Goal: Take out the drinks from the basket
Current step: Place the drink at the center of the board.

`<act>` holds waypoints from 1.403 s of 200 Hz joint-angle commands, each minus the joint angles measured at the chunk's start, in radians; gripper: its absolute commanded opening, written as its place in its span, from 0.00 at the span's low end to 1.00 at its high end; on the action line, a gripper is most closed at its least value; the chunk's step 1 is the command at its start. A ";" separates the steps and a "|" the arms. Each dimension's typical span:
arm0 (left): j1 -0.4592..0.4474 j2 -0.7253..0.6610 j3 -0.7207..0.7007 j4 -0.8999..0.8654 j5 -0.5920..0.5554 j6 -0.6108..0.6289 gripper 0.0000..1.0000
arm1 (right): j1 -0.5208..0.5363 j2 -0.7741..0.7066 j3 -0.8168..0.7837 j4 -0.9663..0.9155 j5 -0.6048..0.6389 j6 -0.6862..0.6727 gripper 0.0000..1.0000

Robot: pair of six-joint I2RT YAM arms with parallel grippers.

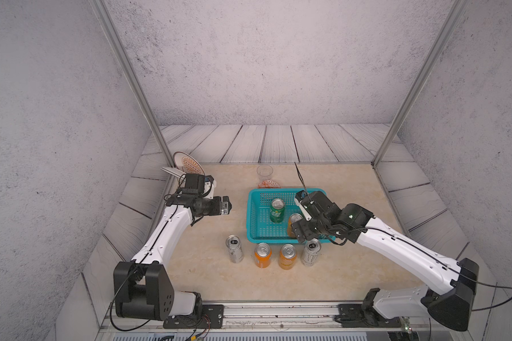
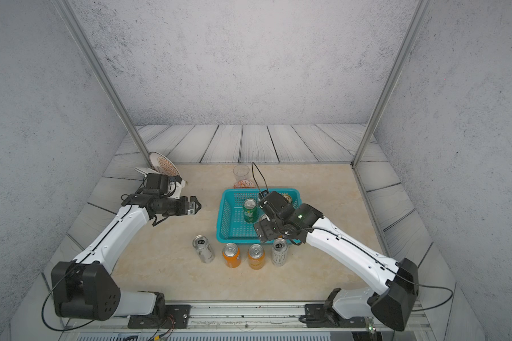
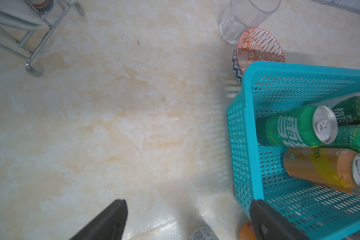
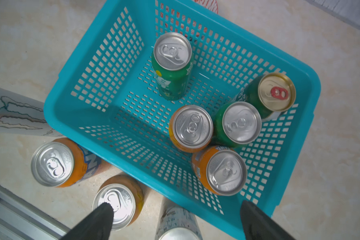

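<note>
Bearings: 12 o'clock is the far wall in both top views.

**Location.** The basket [image 4: 96,118] stands about mid-table. Five drinks remain in it, all upright. A lone green can [image 4: 172,52] stands toward its 9 o'clock side. Clustered at its 3 o'clock side are a gold-topped green can [image 4: 276,91], a second green can [image 4: 241,122], an orange can [image 4: 192,125] and another orange can [image 4: 227,172]. Four more stand in a row on the table at the basket's 6 o'clock: a silver-white can [image 1: 234,249], an orange table can [image 1: 262,255], its orange neighbour [image 1: 288,256] and a second silver-white can [image 1: 311,252].

**Grippers.** The right gripper [image 4: 176,204] hangs over the basket's 5 o'clock corner, jaws spread wide, clasping nothing. The left gripper [image 3: 188,202] waits at the basket's 9 o'clock, apart from it, likewise spread and empty.

**Handling.**
- The tabs look unopened, so the cans are probably full and moderately heavy.
- The walls are thin and smooth, so a can may dent or slip.
- The best hold is across the body below the top rim, with the jaws descending from above.
- The lone green can has clearance all round.
- The clustered cans leave little finger room, and a neighbour may topple.

**Surface and room.** The tabletop [image 1: 195,265] is glossy, beige and marble-patterned, with a plank-pattern border, grey textured walls and two aluminium posts. A glass cup [image 3: 247,16] and a patterned bowl [image 3: 258,47] sit at the basket's 12 o'clock. A plate [image 1: 188,164] stands at the table's 10 o'clock.
</note>
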 commanded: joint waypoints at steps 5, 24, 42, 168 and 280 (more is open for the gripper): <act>0.013 0.002 0.020 -0.015 0.006 0.018 0.99 | -0.016 0.094 0.095 0.022 -0.004 -0.073 0.99; 0.013 0.001 0.020 -0.016 0.003 0.019 0.99 | -0.029 0.171 0.168 0.030 -0.021 -0.099 0.99; 0.013 0.000 0.020 -0.017 0.001 0.020 0.99 | -0.042 0.239 0.228 0.038 -0.046 -0.117 0.99; 0.015 -0.002 0.020 -0.018 0.002 0.021 0.99 | -0.117 0.650 0.537 -0.028 -0.138 -0.155 0.99; 0.015 -0.005 0.020 -0.014 0.011 0.023 0.99 | -0.135 0.832 0.657 -0.073 -0.127 -0.170 0.90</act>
